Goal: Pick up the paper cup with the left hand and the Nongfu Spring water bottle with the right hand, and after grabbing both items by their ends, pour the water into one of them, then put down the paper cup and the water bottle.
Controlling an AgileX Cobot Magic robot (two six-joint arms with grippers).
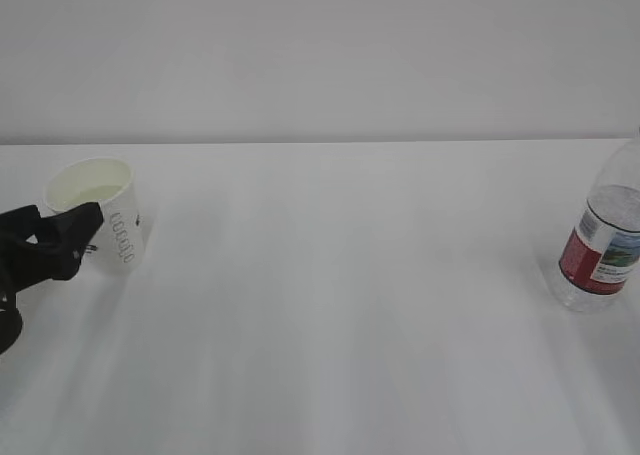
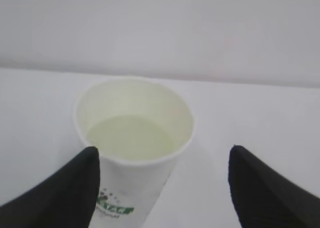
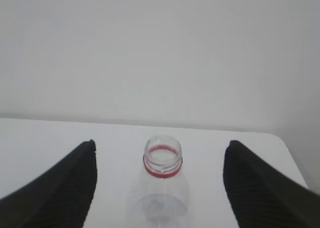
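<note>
- Right, my left tool (image 2: 162, 188) has the paper cup (image 2: 134, 138) sitting between its spread fingers (image 2: 70, 188), off toward the left one, which looks to be touching the cup wall; the other finger stands well clear, so nothing is gripped.
- The cup stands upright on the surface (image 1: 340, 295), mouth up, just ahead of the left tool (image 1: 85, 230) and far nearer to it than to the right one.
- Over on my right, the tool (image 3: 159, 188) is spread wide and empty, with the Nongfu Spring water bottle (image 3: 162, 183) upright, cap off, centred ahead between its fingers.
- The left wrist view shows pale liquid in the cup; the exterior view does too.
- The exterior view shows the bottle (image 1: 603, 240) label, but not my right tool.
</note>
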